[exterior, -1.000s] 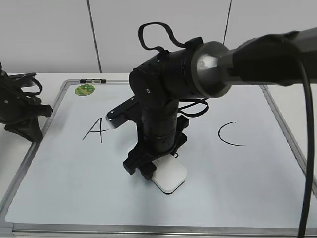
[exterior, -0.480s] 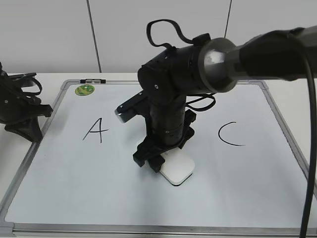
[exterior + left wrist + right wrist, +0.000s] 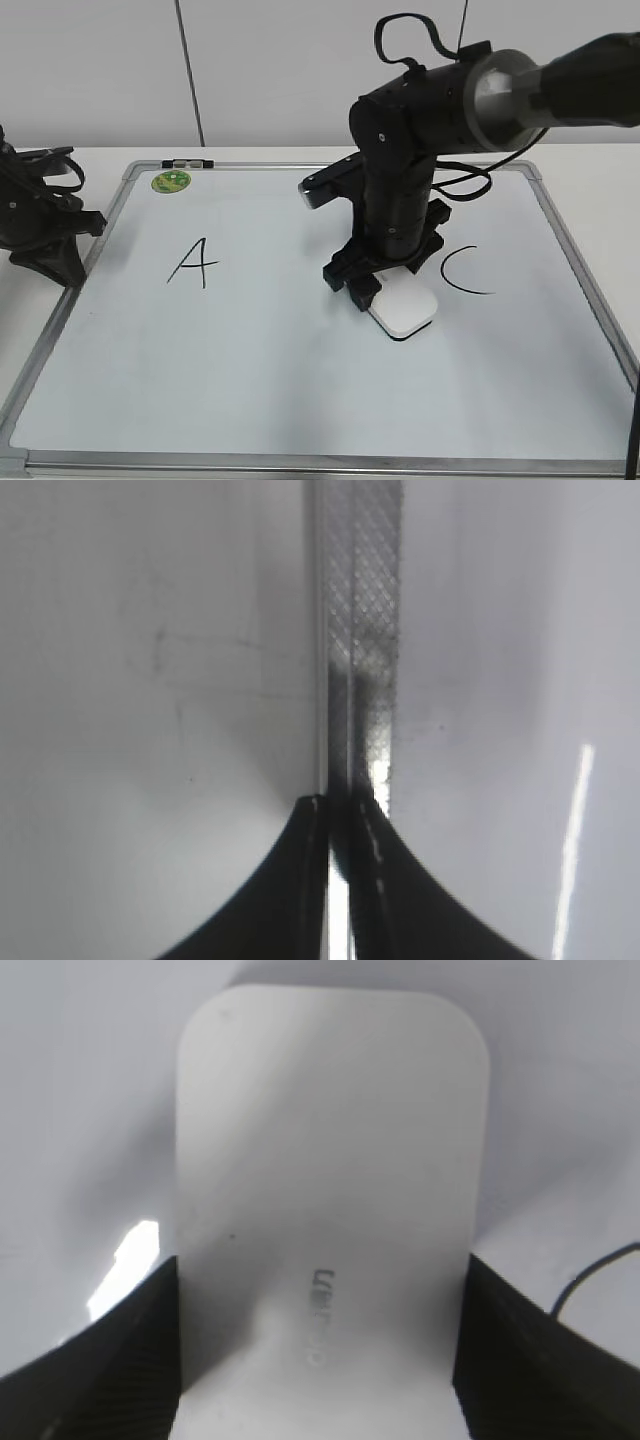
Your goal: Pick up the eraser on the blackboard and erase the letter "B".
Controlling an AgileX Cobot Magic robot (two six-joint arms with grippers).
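The white eraser (image 3: 405, 312) lies flat on the blackboard (image 3: 300, 462), just left of the black "C" (image 3: 462, 270). My right gripper (image 3: 375, 290) is shut on the eraser, one finger on each long side, as the right wrist view shows: the gripper (image 3: 320, 1340) and the eraser (image 3: 325, 1190) with grey lettering. The black "A" (image 3: 194, 262) is at the left. No letter "B" shows between "A" and "C"; the board there is blank. My left gripper (image 3: 60, 265) is shut and rests at the board's left frame (image 3: 360, 600), empty (image 3: 340, 815).
A round green magnet (image 3: 171, 181) sits at the board's top left corner, with a small black-and-white object (image 3: 188, 162) on the top frame beside it. A thin black stroke (image 3: 600, 1265) shows at the right of the right wrist view.
My right gripper has slid the eraser to the right across the middle of the board, from below centre to beside the "C". The left arm has not moved.
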